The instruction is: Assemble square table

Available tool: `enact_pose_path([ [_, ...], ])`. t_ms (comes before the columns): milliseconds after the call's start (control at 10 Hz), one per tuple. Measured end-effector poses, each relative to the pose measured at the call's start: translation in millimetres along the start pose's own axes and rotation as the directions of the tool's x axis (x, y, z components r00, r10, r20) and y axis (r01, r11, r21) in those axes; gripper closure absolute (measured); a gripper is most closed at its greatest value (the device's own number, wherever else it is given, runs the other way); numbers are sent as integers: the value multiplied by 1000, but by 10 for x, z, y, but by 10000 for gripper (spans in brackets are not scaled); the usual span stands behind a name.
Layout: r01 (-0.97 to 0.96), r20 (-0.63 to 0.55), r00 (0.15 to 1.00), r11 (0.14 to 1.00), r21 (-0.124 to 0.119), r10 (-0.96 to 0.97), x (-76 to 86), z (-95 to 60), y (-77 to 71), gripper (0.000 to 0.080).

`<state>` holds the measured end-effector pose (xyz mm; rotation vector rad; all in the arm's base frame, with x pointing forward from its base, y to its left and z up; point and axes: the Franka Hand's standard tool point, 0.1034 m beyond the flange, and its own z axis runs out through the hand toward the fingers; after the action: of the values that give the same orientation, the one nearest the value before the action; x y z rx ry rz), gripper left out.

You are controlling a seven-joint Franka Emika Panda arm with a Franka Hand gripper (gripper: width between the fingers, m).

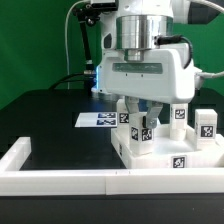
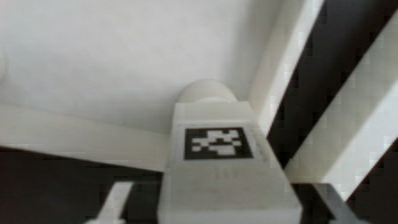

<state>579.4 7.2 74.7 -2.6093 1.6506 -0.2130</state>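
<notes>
Legs stand upright on the tabletop slab near the surface's front rim wall. The end effector grips one tagged leg above the slab.

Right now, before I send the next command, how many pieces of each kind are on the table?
White legs: 4, one of them in the pincer
White square tabletop slab: 1
Marker board: 1
White rim wall: 1
Total: 7
</notes>
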Motion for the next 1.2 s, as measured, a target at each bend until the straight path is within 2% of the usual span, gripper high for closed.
enact_pose_path([
  [400,-160,8,987,987,7,160,12,0,5,508],
  [500,-147,8,989,989,6,147,11,1,6,430],
  [600,-118,8,993,993,7,118,12,1,6,430],
  [700,-105,8,994,994,7,105,14,0,6,248],
  [800,-75,7,997,997,8,75,17,-3,0,179],
  [1000,146,3,989,989,11,-146,17,-8,-7,156],
  [1200,268,0,963,963,14,-269,21,-21,-16,151],
])
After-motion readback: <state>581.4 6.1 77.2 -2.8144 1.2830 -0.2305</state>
